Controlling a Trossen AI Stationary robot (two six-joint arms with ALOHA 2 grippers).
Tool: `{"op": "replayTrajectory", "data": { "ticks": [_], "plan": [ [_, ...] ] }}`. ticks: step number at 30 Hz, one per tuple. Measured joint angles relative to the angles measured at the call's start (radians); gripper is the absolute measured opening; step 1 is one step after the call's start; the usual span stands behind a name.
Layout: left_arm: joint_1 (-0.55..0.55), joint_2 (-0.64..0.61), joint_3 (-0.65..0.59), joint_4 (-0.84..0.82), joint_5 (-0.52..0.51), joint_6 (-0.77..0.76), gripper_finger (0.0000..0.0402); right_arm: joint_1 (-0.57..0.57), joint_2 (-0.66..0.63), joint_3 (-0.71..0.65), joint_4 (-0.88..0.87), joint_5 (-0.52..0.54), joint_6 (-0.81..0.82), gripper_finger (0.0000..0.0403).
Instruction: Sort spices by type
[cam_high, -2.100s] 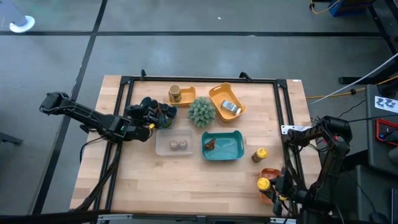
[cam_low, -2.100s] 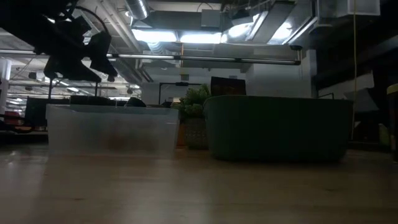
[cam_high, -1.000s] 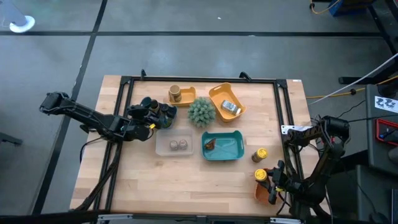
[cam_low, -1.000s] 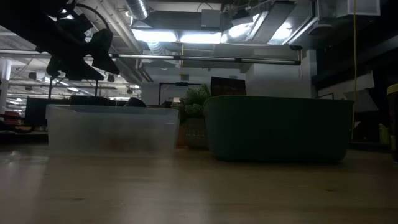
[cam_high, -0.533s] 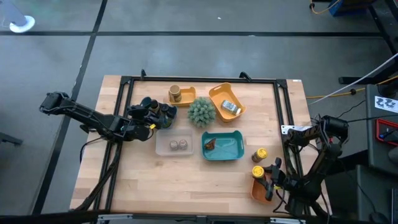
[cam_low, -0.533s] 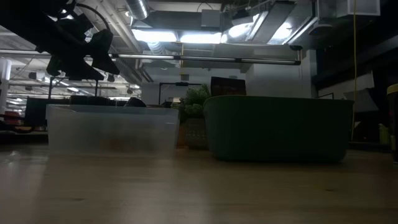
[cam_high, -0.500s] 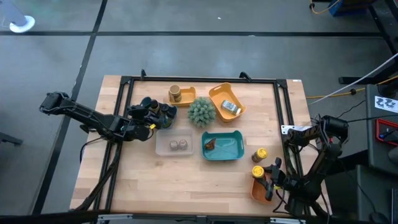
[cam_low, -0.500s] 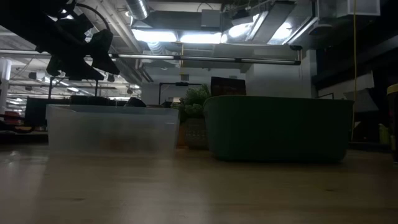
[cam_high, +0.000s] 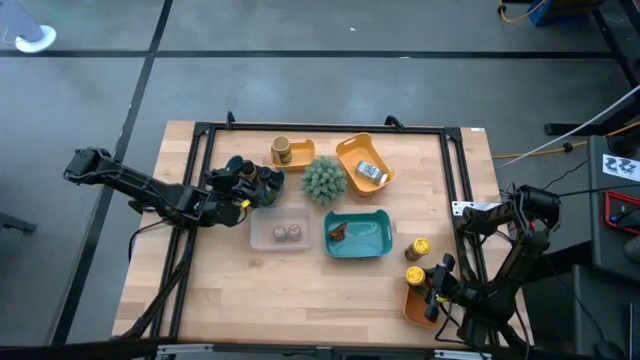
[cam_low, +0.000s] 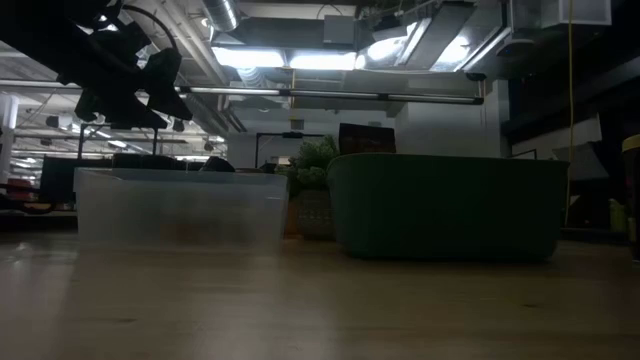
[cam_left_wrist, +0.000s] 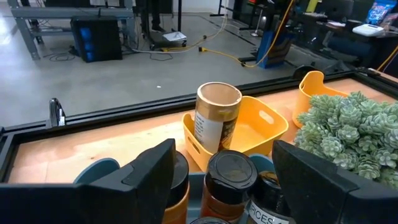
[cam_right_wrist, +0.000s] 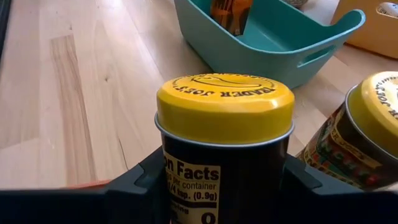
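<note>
on yellow-lidded jar (cam_right_wrist: 224, 134) in right gripper (cam_right_wrist: 224, 186): "trader joe's", "facts".

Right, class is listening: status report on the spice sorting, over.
Right end effector shut on yellow-lidded jar, near second yellow-lidded jar. Left end effector open over dark-capped jars. Teal tray ahead; nothing blocking.
</note>
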Motion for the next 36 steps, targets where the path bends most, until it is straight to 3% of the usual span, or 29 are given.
{"op": "replayTrajectory", "data": {
  "ticks": [20,30,36],
  "plan": [
    [0.0,0.0,0.0,0.0,0.0,0.018,0.0251,0.0,0.0,0.0,0.005,0.0,0.0,0.0188],
    [0.0,0.0,0.0,0.0,0.0,0.021,0.0251,0.0,-0.002,0.0,0.005,-0.061,0.0,0.0263],
    [0.0,0.0,0.0,0.001,0.0,0.018,0.0251,0.0,-0.002,0.0,0.004,-0.135,-0.001,0.0284]
  ]
}}
